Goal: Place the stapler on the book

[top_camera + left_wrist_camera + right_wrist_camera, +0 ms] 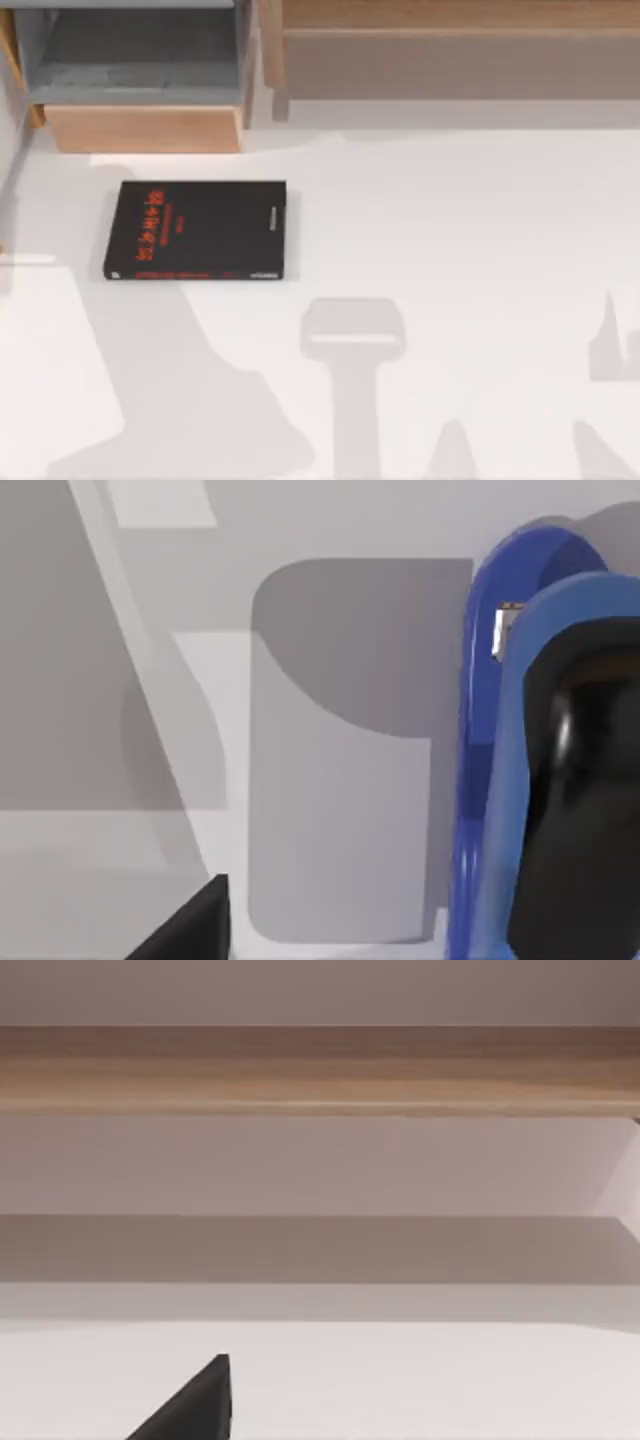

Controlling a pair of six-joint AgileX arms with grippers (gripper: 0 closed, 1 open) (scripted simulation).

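Note:
The black book (196,230) with red lettering lies flat on the white table, left of centre and close to the wooden drawer unit. The bright blue stapler (500,780) with its black upper part (580,810) looms very close in the left wrist view. My left gripper (325,948) is open. One dark fingertip (190,925) stands apart from the stapler, with bare table between them, and the other finger is hidden. My right gripper (325,1428) is open and holds nothing, facing the wooden shelf.
A wooden drawer unit (140,125) with a grey open compartment stands at the back left. A long wooden shelf (450,45) runs along the back right and reappears as the shelf (320,1065) in the right wrist view. Arm shadows (355,345) fall across the front of the table.

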